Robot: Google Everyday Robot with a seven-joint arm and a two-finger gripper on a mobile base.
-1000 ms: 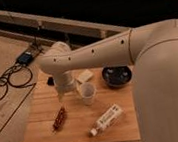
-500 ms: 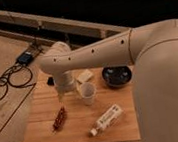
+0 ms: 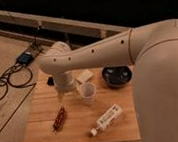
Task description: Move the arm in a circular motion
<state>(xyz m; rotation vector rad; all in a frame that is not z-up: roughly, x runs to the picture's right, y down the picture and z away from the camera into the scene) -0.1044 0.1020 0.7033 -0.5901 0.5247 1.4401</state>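
In the camera view we see the arm [image 3: 95, 54] reaching from the right across the wooden table [image 3: 46, 130], its elbow turned down over the back left part. The gripper [image 3: 61, 94] hangs below that elbow, just left of the white cup [image 3: 87, 92]. It is partly spread.

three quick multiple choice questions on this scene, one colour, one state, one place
1. The bowl is: A white; B dark; C red.
2. The bottle: A lies on its side; B stands upright; C sits in the bowl.
3. The gripper under the arm hangs: A inside the bowl; B on the bottle; C over the table beside the cup.
B, its inside looks near black; A, it rests flat near the table's front edge; C, it hangs above the wood next to the cup.
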